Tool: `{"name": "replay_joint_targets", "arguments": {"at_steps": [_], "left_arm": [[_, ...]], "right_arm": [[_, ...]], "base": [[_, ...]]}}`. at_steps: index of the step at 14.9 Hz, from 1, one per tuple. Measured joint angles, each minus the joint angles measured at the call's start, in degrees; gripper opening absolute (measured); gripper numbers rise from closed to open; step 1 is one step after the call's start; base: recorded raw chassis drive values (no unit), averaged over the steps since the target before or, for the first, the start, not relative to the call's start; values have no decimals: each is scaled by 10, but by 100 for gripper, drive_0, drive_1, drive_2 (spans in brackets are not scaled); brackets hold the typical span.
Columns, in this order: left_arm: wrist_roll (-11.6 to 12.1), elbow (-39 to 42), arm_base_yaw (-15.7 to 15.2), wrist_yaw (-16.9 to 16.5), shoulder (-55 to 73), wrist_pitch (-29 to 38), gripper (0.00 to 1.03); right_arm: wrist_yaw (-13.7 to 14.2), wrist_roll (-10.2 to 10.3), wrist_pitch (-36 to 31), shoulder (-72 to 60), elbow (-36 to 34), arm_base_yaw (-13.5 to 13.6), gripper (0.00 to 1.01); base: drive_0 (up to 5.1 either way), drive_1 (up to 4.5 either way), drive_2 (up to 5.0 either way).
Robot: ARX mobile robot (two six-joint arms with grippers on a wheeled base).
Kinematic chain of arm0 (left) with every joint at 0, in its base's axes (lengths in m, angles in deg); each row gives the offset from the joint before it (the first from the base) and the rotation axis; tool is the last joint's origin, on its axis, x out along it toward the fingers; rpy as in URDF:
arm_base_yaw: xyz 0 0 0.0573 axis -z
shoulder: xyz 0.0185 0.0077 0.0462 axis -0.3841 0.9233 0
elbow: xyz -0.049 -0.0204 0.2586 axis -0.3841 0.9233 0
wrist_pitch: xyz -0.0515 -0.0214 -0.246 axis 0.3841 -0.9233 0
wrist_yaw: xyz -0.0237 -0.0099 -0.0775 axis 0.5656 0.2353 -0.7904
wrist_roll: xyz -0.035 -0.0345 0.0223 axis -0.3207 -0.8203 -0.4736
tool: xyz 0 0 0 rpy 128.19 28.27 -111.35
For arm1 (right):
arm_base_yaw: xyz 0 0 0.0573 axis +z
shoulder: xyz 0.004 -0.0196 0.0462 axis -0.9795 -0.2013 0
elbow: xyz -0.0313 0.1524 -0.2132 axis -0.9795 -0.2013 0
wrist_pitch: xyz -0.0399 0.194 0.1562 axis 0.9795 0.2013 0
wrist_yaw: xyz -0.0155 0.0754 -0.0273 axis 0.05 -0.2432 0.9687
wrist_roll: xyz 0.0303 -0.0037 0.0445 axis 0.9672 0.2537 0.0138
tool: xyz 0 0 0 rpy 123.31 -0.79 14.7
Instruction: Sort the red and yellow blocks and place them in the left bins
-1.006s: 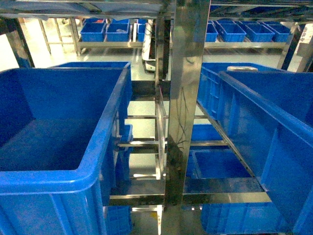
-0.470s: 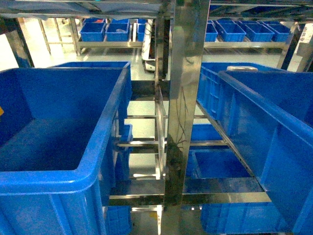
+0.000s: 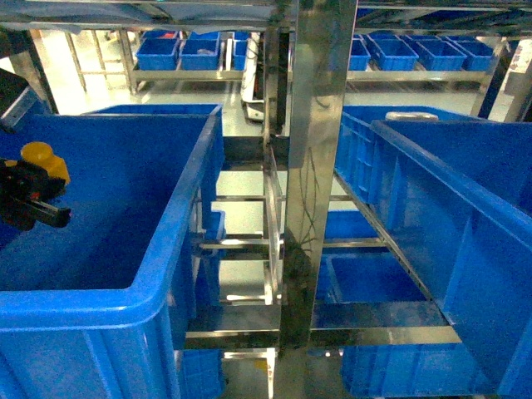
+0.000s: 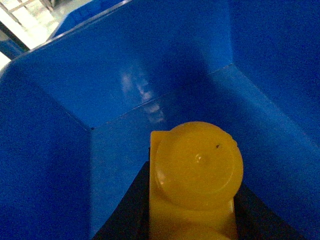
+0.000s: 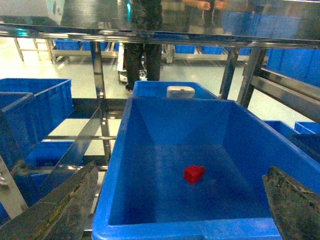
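Observation:
The yellow block (image 3: pixel 46 160) hangs over the inside of the big blue left bin (image 3: pixel 179 224), with my left gripper (image 3: pixel 37 187) shut on it at the head view's left edge. From the left wrist, the block (image 4: pixel 195 175) sits between the dark fingers (image 4: pixel 127 212), and the bin's bare floor and walls (image 4: pixel 150 65) lie below. The red block (image 5: pixel 194 173) lies on the floor of another blue bin (image 5: pixel 185 227), seen only from the right wrist. My right gripper (image 5: pixel 182 172) is open above that bin's near rim, holding nothing. It does not show in the head view.
A shiny steel post (image 3: pixel 312 166) and rack rails stand between the left bin and the right-hand blue bin (image 3: pixel 432 179). Smaller blue tubs (image 3: pixel 370 278) sit on the level below. A white object (image 5: pixel 180 91) rests behind the red block's bin. More blue bins (image 3: pixel 179 51) line far shelves.
My left gripper has come into the head view from the left edge, carrying the yellow block over the left bin. Nothing else has moved.

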Motion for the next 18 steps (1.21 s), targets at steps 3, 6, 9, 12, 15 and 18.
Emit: {"name": "replay_joint_targets", "arguments": {"at_steps": [3, 6, 9, 12, 15, 18], "left_arm": [[-17, 13, -4, -33, -57, -32, 63], [-88, 83, 13, -100, -250, -136, 100], [-160, 137, 3, -151, -466, -286, 98], [-196, 166, 0, -155, -630, -359, 98], [-222, 190, 21, -135, -674, -344, 98], [-228, 190, 21, -134, -673, -346, 98]], "right_arm": [[0, 0, 0, 0, 0, 0, 98], [0, 0, 0, 0, 0, 0, 98], [0, 0, 0, 0, 0, 0, 98], [0, 0, 0, 0, 0, 0, 98], [0, 0, 0, 0, 0, 0, 98], [0, 0, 0, 0, 0, 0, 98]], "base": [[0, 0, 0], [0, 0, 0], [0, 0, 0], [0, 0, 0], [0, 0, 0], [0, 0, 0]]}}
